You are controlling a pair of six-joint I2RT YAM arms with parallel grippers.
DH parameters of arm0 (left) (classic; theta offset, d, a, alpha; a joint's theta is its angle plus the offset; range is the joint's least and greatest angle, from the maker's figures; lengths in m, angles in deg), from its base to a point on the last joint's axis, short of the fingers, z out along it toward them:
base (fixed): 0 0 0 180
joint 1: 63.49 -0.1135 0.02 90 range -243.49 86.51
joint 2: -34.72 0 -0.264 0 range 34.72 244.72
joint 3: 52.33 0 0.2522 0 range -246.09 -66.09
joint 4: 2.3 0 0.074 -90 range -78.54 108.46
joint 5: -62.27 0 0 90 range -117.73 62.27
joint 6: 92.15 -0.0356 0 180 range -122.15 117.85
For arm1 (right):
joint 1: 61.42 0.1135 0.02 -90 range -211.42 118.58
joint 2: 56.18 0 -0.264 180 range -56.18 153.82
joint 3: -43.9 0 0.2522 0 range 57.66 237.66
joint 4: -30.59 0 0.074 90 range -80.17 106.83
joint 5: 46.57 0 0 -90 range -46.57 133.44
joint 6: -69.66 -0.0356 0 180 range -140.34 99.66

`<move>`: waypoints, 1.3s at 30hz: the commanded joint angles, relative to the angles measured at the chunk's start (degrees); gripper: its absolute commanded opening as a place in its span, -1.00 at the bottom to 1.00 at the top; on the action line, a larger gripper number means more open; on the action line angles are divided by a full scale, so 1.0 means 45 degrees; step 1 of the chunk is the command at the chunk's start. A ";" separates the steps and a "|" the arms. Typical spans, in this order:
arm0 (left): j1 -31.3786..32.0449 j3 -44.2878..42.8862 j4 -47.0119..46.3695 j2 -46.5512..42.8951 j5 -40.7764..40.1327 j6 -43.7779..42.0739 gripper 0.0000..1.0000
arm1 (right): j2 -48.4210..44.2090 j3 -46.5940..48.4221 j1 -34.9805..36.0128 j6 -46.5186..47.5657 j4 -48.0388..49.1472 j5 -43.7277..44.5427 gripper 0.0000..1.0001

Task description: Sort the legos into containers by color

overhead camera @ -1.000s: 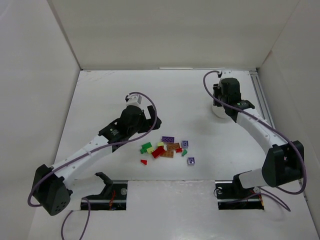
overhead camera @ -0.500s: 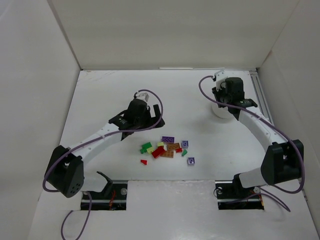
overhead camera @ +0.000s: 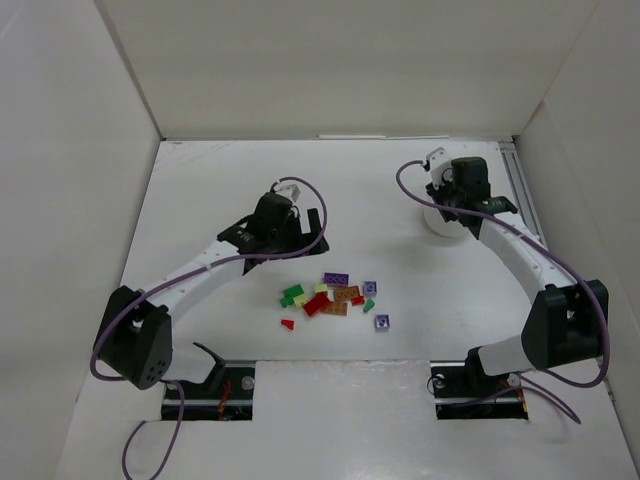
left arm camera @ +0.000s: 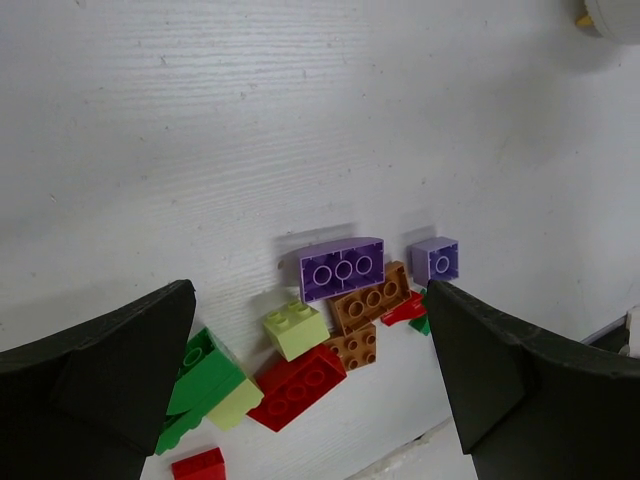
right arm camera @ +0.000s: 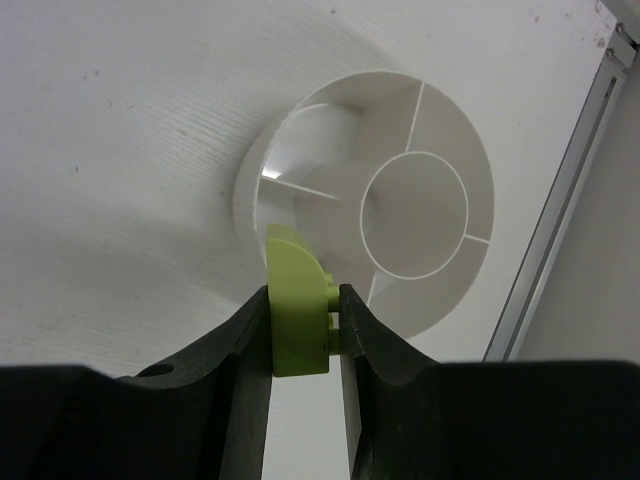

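Step in hand, as judged: depositing one pale yellow-green brick (right arm camera: 296,290) into the white dish (right arm camera: 455,130).

- Right gripper (right arm camera: 304,318): jaws clamped on the yellow-green brick, which is gripped across its short sides with the studs turned sideways. In the wrist view it is held over the dish's near rim, above an outer compartment beside a divider. It cannot be told how high above the rim it hangs.
- Dish: a round centre well ringed by divided outer compartments. No brick is seen in the parts that show.
- Left gripper (left arm camera: 310,345): jaws spread wide, nothing held. It is poised over the lego pile (overhead camera: 335,295), which lies well apart from the dish, toward the left arm's side.
- Pile as noted from the left wrist: purple brick (left arm camera: 341,268), orange-brown, red, green and yellow-green pieces, several touching.

For a clean drop:
- The brick should be centred over one outer compartment, clear of divider and rim.
- It should be lowered close to the floor before the jaws are eased apart, since a brick released on edge is likely to tumble or bounce out.
- The rim should not be nudged, because the dish looks light.
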 commanded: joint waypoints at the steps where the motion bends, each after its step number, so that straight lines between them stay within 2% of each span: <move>1: -0.0178 -0.0674 0.0109 -0.0155 0.0290 -0.0409 1.00 | -0.0135 0.0293 -0.0185 0.0136 0.0054 0.0557 -0.48; 10: -0.0178 -0.0674 0.0343 -0.0390 0.0174 -0.0526 1.00 | 0.0116 0.0311 -0.0303 0.0136 0.0171 0.0381 -0.33; 13: -0.0178 -0.0558 0.0343 -0.0507 0.0038 -0.0526 1.00 | 0.0118 0.0311 -0.0420 0.0136 0.0171 0.0497 -0.03; 15: -0.0178 -0.0557 0.0480 -0.0624 0.0036 -0.0526 1.00 | 0.0118 0.0311 -0.0420 0.0136 0.0171 0.0653 0.07; 22: -0.0295 -0.0187 0.0732 -0.0917 0.0036 -0.0233 1.00 | 0.0372 0.0428 -0.0420 -0.0098 0.0171 0.1045 0.10; 30: -0.0295 0.0748 0.1398 -0.1210 -0.0354 0.0781 1.00 | -0.1208 0.0312 0.0674 -0.0858 0.0871 0.1064 0.12; 32: -0.0295 0.1121 0.1398 -0.1326 -0.0354 0.0976 1.00 | -0.1639 0.0311 0.0811 -0.1717 0.1011 0.0367 0.12; 39: -0.0295 0.2021 0.1904 -0.1464 -0.1524 0.2597 1.00 | -0.2499 -0.0118 0.1747 -0.2305 0.1519 -0.1180 0.10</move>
